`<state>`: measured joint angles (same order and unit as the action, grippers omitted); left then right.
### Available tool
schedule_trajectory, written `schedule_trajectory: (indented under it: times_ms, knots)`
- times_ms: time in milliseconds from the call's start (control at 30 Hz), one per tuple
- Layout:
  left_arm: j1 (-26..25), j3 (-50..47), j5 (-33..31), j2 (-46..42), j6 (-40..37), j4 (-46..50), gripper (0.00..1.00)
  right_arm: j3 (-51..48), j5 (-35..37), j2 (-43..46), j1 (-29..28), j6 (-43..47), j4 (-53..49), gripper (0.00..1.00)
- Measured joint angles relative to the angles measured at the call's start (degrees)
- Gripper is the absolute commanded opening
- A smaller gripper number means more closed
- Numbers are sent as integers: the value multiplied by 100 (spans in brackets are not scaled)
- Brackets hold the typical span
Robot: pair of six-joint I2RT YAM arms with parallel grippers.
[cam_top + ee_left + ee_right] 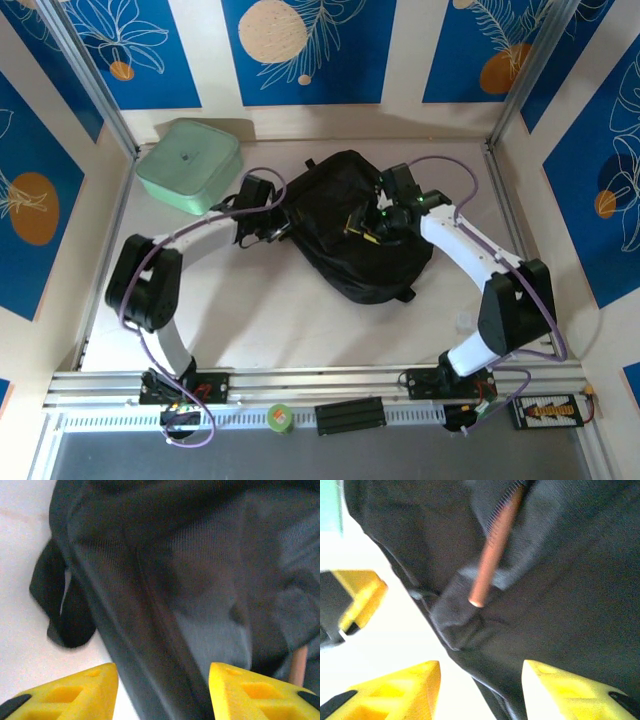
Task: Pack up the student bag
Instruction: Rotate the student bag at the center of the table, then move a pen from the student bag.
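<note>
- Top external view shows a pale table (pixel 290 320) closed in by cream walls (pixel 208 60). They carry blue panels (pixel 340 60) with leaf drawings and round orange and cream shapes. A metal rail (pixel 300 380) runs along the near edge, by the two arm bases.
- The student bag (pixel 345 250) lies on the table between the two tools. The left gripper (pixel 272 230) is at the bag's side edge and the right gripper (pixel 365 234) is over its top.
- A mint-green box (pixel 188 165) stands beyond the left gripper, apart from the bag.
- Left wrist view: the yellow fingers (pixel 75 695) are spread wide and the bag's edge passes through the gap between them. I cannot tell if they touch it. A black strap (pixel 60 610) lies on the table ahead of them, to the left.
- Right wrist view: the fingers (pixel 575 692) are also spread and pinch nothing, and the bag fabric is just ahead. A copper-coloured stick (pixel 492 550) comes out beside zipper teeth, ahead of the fingers. From above, these details are too small to tell.
</note>
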<state>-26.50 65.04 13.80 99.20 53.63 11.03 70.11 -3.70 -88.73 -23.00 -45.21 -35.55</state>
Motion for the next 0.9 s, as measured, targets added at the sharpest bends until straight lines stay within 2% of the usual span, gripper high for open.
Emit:
schedule_trajectory:
  times_ms: [200,300,400,633,733,900]
  knots:
    - [-542,-179,295,-293,400,-199,57,632,105,-911,-28,-385,28,44]
    - [-822,-173,402,-219,599,-271,57,767,168,-1259,-66,-490,-9,37]
    - [-999,-118,461,-4,697,-264,58,874,190,-1495,-101,-527,-11,25]
    - [-1102,63,391,341,546,201,50,1113,396,-1753,-101,-455,-195,4]
    - [-1143,142,275,455,302,455,44,1209,479,-1838,-98,-304,-289,3]
    - [-1193,227,153,713,13,553,43,1690,184,-2251,-98,426,-573,2]
